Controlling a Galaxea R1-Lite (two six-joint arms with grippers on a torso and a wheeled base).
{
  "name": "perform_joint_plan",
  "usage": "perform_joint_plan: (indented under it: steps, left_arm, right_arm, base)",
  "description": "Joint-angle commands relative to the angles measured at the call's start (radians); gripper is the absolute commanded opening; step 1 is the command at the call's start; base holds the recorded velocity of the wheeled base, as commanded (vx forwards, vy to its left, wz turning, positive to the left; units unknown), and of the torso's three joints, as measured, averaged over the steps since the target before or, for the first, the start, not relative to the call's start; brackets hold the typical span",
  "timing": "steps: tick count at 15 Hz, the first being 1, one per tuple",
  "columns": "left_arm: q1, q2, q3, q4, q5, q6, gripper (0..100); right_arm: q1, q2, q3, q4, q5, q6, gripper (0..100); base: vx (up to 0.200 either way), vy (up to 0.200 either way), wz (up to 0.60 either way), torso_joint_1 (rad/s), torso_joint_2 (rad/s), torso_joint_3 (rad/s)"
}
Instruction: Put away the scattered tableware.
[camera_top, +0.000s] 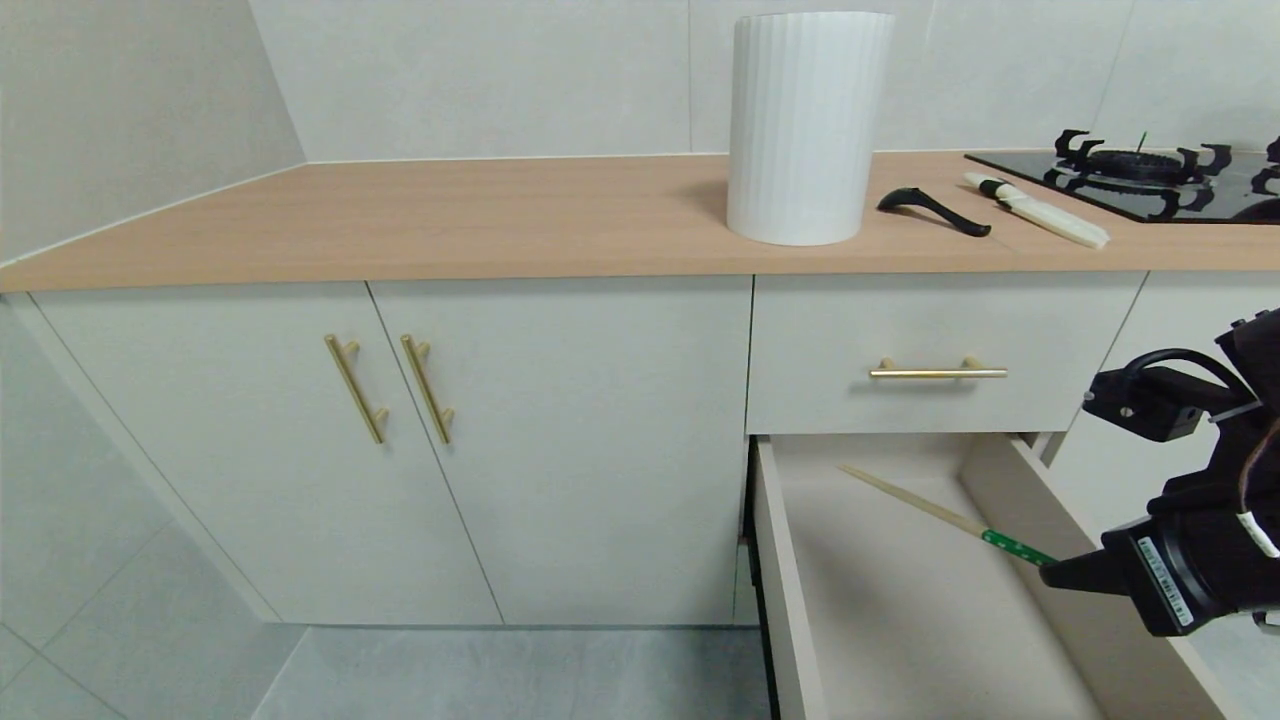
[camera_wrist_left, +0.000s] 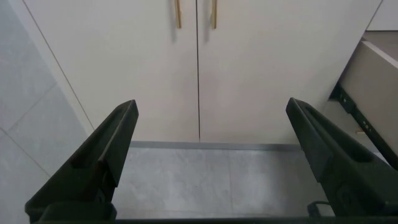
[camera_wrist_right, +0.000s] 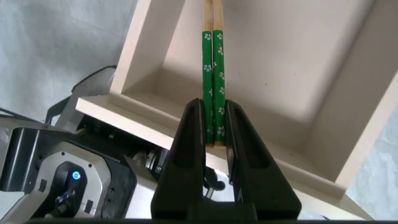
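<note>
My right gripper (camera_top: 1055, 572) is shut on a pair of wooden chopsticks (camera_top: 935, 512) with green patterned ends, holding them over the open lower drawer (camera_top: 900, 620). In the right wrist view the chopsticks (camera_wrist_right: 212, 74) sit clamped between the black fingers (camera_wrist_right: 186, 134), their tips pointing into the drawer (camera_wrist_right: 280, 74). On the counter a black-handled utensil (camera_top: 933, 209) and a pale sheathed utensil (camera_top: 1037, 209) lie right of the tall white ribbed container (camera_top: 803, 125). My left gripper (camera_wrist_left: 208, 162) hangs open low in front of the cabinet doors, nothing between its fingers.
The wooden countertop (camera_top: 450, 215) runs along the tiled wall, with a black gas hob (camera_top: 1150, 175) at the far right. A shut upper drawer with a gold handle (camera_top: 938, 372) sits above the open one. Two cabinet doors with gold handles (camera_top: 390, 388) stand left.
</note>
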Motion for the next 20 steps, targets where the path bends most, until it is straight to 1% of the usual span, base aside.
perform_joint_plan:
  steps: [1, 4, 7, 8, 10, 12, 13, 15, 16, 20]
  left_arm:
    - [0.000, 0.000, 0.000, 0.000, 0.000, 0.000, 100]
    - [0.000, 0.000, 0.000, 0.000, 0.000, 0.000, 100]
    - [0.000, 0.000, 0.000, 0.000, 0.000, 0.000, 100]
    - [0.000, 0.000, 0.000, 0.000, 0.000, 0.000, 100]
    - [0.000, 0.000, 0.000, 0.000, 0.000, 0.000, 100]
    - [0.000, 0.000, 0.000, 0.000, 0.000, 0.000, 100]
    - [0.000, 0.000, 0.000, 0.000, 0.000, 0.000, 100]
    - [0.000, 0.000, 0.000, 0.000, 0.000, 0.000, 100]
    - [0.000, 0.000, 0.000, 0.000, 0.000, 0.000, 100]
    - [0.000, 0.000, 0.000, 0.000, 0.000, 0.000, 100]
  right_arm:
    - [0.001, 0.013, 0.000, -0.001, 0.000, 0.001, 0]
    - [0.003, 0.073, 0.011, -0.038, -0.003, 0.000, 0]
    - [0.000, 0.261, 0.000, -0.093, -0.010, 0.020, 0]
    - [-0.005, 0.317, -0.002, -0.125, -0.010, 0.046, 0]
    - [-0.005, 0.435, -0.005, -0.228, -0.017, 0.142, 0]
    - [-0.005, 0.525, -0.005, -0.318, -0.089, 0.193, 0]
    - [-0.005, 0.556, -0.005, -0.349, -0.104, 0.207, 0]
    - [-0.005, 0.587, -0.005, -0.383, -0.106, 0.222, 0]
    - [-0.005, 0.643, -0.009, -0.437, -0.109, 0.261, 0]
    - [-0.005, 0.726, -0.011, -0.467, -0.121, 0.268, 0]
  base:
    - [0.000, 0.000, 0.00, 0.000, 0.00, 0.000]
    - [0.000, 0.000, 0.00, 0.000, 0.00, 0.000]
    - [0.000, 0.000, 0.00, 0.000, 0.00, 0.000]
    - [0.000, 0.000, 0.00, 0.000, 0.00, 0.000]
    - [0.000, 0.000, 0.00, 0.000, 0.00, 0.000]
    - [0.000, 0.000, 0.00, 0.000, 0.00, 0.000]
    - [0.000, 0.000, 0.00, 0.000, 0.00, 0.000]
    - [0.000, 0.000, 0.00, 0.000, 0.00, 0.000]
    - [0.000, 0.000, 0.00, 0.000, 0.00, 0.000]
    - [0.000, 0.000, 0.00, 0.000, 0.00, 0.000]
